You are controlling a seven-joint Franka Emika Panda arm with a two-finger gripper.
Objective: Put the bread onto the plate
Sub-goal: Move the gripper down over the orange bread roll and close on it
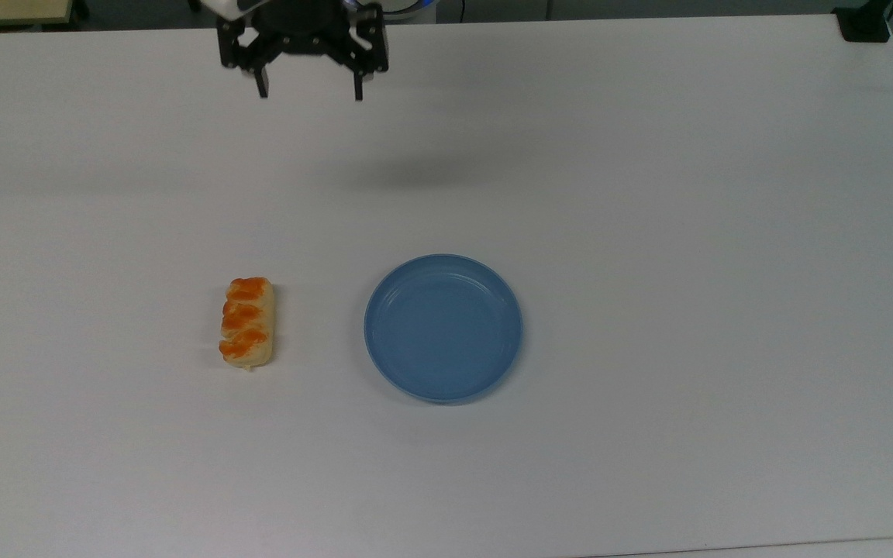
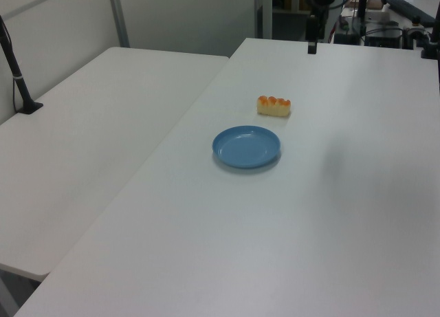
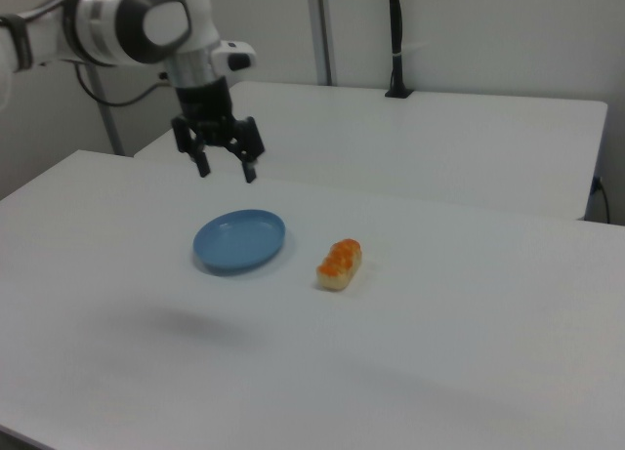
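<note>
The bread (image 1: 246, 322), a small pale-yellow loaf with orange-brown lobes, lies on the white table to the top view's left of the blue plate (image 1: 443, 327). Both also appear in the left view, bread (image 2: 273, 105) beyond the plate (image 2: 246, 146), and in the right view, bread (image 3: 340, 263) beside the plate (image 3: 239, 240). My gripper (image 1: 309, 87) hangs open and holds nothing, high over the table's far edge in the top view, well away from both. In the right view the gripper (image 3: 225, 168) hovers above and behind the plate.
A second white table (image 2: 89, 117) adjoins on the left view's left, with a black post (image 2: 17, 76) on it. A black clamp base (image 1: 865, 23) sits at the top view's upper right corner. Cluttered equipment (image 2: 399, 21) stands beyond the table's far end.
</note>
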